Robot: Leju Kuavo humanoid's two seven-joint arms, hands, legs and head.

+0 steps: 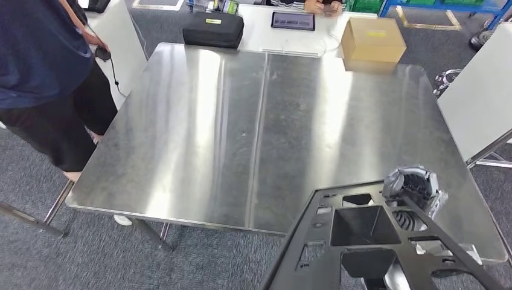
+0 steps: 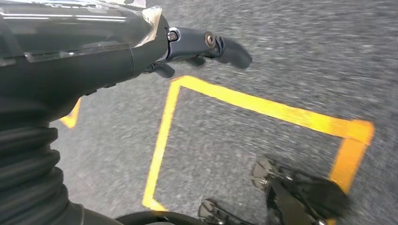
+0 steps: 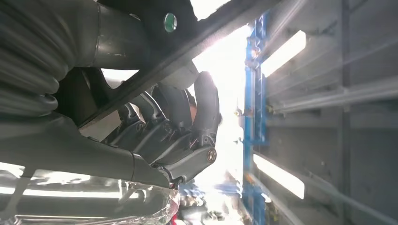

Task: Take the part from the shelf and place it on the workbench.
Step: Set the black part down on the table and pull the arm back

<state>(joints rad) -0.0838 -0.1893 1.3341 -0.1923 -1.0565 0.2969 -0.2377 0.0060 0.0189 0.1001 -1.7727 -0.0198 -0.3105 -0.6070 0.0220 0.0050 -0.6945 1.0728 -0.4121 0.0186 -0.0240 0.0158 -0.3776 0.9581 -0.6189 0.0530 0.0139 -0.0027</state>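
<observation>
Head view: the right hand (image 1: 416, 188) grips the far edge of the part (image 1: 368, 241), a flat black moulded plastic frame with rectangular pockets and cut-outs. The part hangs over the near right corner of the workbench (image 1: 241, 133), a brushed stainless-steel top with a centre seam; whether it touches the steel cannot be told. Beyond the fingers lie a cardboard box (image 1: 372, 39), a black zip case (image 1: 213, 29) and a tablet (image 1: 293, 21). A person (image 1: 42, 72) stands at the far left side.

Left wrist view: the left hand (image 2: 206, 44) hangs over grey carpet (image 2: 281, 56) marked with yellow tape (image 2: 263, 108), fingers extended, holding nothing.

Right wrist view: the fingers (image 3: 206, 108) curl around a dark bar of the part.

Risk, as a judgement: much of the part overhangs the table edge. Released here, it could tip off; the smooth steel offers little friction.
</observation>
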